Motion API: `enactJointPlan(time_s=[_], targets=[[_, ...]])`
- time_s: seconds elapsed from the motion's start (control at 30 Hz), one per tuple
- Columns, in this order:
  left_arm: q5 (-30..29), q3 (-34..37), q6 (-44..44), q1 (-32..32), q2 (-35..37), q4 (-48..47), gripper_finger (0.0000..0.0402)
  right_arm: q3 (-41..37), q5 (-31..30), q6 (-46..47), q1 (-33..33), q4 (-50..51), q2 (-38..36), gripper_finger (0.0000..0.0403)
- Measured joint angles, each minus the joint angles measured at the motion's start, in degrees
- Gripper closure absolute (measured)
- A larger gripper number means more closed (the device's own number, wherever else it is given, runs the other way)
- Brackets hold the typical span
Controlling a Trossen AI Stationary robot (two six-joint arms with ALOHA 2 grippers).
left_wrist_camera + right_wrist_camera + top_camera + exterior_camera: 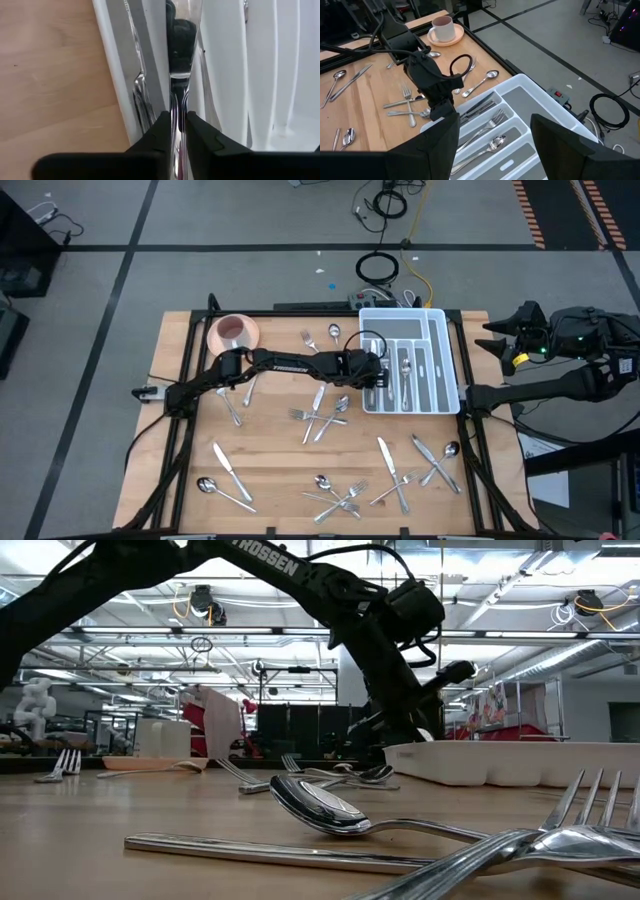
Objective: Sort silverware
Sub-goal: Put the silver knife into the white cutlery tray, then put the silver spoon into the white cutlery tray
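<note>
- The left gripper [378,372] reaches across the wooden surface [270,450] to the left edge of the white divided tray [446,350], over its leftmost compartment.
- In the left wrist view its fingers [160,131] are clenched on the slim, mirror-bright handle of one piece of silverware [178,107]; which kind it is cannot be told.
- The right gripper [495,132] is released, its fingers spread wide, held off the surface to the right of the tray.
- Inside the tray lie knives in one compartment, a fork [487,124] in the next and a spoon [490,146] in the one after.
- The rest of the silverware is shiny silver and slim, scattered loose on the surface: a crossed fork, knife and spoon left of the tray, a knife [224,459] and spoon [210,486] near left, a tangle of forks and spoons [338,493] at the near middle, and knives with a spoon [436,459] near right.
- A pink cup on its saucer [233,331] stands at the far left.
</note>
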State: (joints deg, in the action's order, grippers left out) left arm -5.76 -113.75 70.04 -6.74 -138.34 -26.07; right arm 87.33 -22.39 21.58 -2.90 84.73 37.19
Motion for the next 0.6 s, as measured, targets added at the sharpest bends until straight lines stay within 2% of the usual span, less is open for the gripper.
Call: enactJointPlan(time_s=[0.1, 0.2, 0.47, 0.6], targets=[[0.9, 0.0, 0.0, 0.0, 0.0, 0.2, 0.0315, 0.0, 0.0, 0.0, 0.0, 0.0, 0.0, 0.0165], [1.3, 0.0, 0.0, 0.0, 0.0, 0.3, 0.0292, 0.0, 0.0, 0.0, 0.0, 0.0, 0.0, 0.0165], [2.9, 0.1, -0.1, -0.1, 0.3, 1.8, 0.0283, 0.0, 0.0, -0.4, 0.0, 0.1, 0.0, 0.0165], [3.2, -1.7, -3.0, -0.1, 1.2, 1.6, 0.0282, 0.0, -0.1, -1.4, 0.0, 0.3, 0.0, 0.0165]])
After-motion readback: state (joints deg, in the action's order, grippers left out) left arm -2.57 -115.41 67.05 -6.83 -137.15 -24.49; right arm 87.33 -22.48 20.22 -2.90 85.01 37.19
